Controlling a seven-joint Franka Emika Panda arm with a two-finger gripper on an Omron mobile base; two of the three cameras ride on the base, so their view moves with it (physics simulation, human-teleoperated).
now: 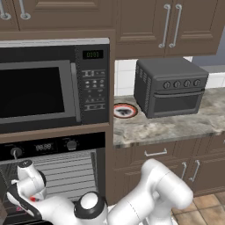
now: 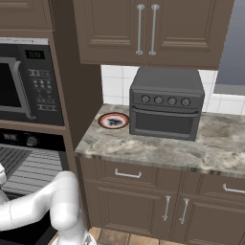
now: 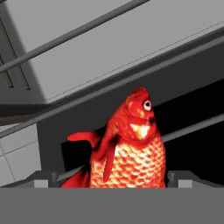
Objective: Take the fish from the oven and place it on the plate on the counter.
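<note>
- Fish (image 3: 129,153) sits inside the oven (image 1: 66,169), close ahead of the hand, between the two finger tips; wire rack bars behind it
- Jaws spread wide, nothing gripped
- Looks small, rigid, light (glossy scales, possibly slippery); best pinched across the thick mid-body, not fins
- Plate (image 1: 125,110) waits on the worktop (image 1: 176,125)
</note>
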